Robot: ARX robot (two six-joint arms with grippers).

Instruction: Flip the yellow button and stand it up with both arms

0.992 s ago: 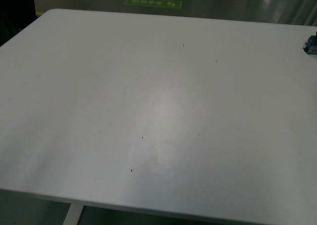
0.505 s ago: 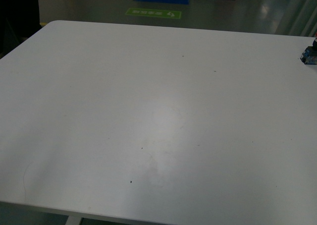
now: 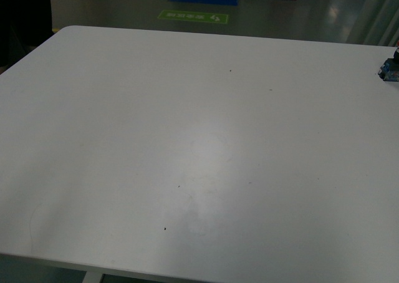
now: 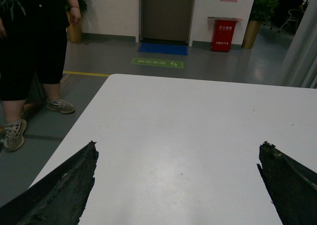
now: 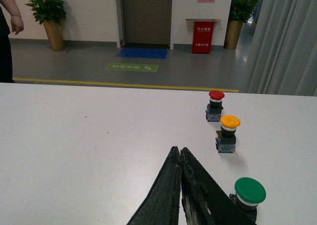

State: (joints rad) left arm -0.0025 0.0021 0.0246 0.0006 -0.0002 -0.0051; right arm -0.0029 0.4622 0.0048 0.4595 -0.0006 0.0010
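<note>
Yellow button (image 5: 229,134): stood cap-up near the counter's (image 3: 187,139) right edge, between red button (image 5: 215,105) and green button (image 5: 248,195), untouched. My left gripper (image 4: 178,158) gaped wide; right gripper (image 5: 178,158) was closed, empty, for the approach.

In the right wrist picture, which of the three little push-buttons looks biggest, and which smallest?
1. Green-capped push-button, though it is nearest the camera, so this may be mere nearness.
2. Yellow-capped push-button.
3. Red-capped push-button, farthest away.
</note>
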